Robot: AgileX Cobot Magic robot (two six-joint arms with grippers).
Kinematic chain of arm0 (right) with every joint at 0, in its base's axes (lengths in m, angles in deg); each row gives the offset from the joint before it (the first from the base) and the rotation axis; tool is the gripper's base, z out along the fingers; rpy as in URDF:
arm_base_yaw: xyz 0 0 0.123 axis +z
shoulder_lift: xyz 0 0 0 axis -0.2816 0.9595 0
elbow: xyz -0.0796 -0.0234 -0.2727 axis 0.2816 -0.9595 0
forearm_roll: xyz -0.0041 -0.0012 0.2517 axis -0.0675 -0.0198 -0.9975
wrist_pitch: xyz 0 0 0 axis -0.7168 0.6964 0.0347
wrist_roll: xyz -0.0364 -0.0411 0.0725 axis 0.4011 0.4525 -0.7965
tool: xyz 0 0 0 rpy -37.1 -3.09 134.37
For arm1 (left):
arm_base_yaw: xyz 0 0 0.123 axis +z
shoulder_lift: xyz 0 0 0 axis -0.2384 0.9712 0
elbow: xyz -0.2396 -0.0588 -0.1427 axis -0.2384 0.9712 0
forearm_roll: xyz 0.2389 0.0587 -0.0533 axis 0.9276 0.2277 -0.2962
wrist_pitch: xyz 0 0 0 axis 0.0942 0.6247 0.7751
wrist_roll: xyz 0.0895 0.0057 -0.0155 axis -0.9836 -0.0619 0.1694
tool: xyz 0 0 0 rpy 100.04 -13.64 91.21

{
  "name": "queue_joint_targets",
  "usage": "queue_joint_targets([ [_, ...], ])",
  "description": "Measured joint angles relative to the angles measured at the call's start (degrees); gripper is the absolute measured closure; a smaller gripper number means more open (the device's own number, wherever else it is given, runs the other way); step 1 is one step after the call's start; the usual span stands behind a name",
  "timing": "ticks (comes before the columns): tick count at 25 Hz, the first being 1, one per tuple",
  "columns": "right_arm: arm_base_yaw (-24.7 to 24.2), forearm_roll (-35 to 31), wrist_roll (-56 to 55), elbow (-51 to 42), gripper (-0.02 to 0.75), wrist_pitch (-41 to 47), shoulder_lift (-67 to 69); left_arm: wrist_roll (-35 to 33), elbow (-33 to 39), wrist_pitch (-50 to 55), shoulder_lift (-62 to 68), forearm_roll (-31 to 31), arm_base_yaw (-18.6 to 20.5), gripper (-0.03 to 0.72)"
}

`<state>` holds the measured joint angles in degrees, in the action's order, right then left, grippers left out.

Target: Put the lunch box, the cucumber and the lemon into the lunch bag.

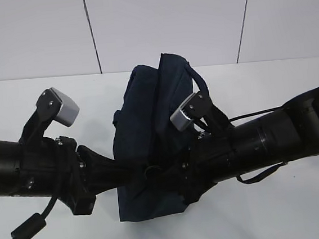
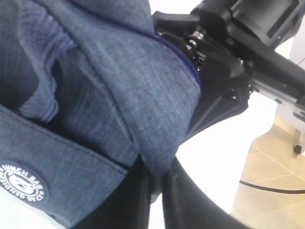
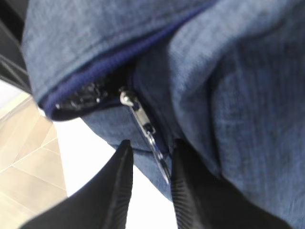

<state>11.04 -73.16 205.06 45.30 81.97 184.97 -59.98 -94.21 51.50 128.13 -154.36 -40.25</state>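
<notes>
The dark navy lunch bag [image 1: 149, 126] stands in the middle of the white table, slumped and creased, between my two arms. In the left wrist view my left gripper [image 2: 159, 179] is shut on a fold of the lunch bag [image 2: 119, 95] fabric. Over in the right wrist view my right gripper [image 3: 151, 145] stands open at the bag's zipper. The silver zipper pull [image 3: 143, 125] hangs between its fingers, close to the right-hand finger [image 3: 183, 171]. A short gap in the zipper shows shiny lining [image 3: 81, 100]. The lunch box, the cucumber and the lemon are out of view.
Both black arms, left [image 1: 39, 165] and right [image 1: 274, 136], lie low over the table and press in at the bag's sides. A black cable [image 1: 28, 228] trails at the front left. A grey panelled wall [image 1: 167, 22] backs the table.
</notes>
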Motion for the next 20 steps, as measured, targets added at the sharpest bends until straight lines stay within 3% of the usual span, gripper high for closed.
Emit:
queue_joint_targets([
  [20,0.0,0.0,-0.3,2.0,0.494,2.6,0.0,0.0,0.0,0.2,0.0,0.0,0.0,0.674],
])
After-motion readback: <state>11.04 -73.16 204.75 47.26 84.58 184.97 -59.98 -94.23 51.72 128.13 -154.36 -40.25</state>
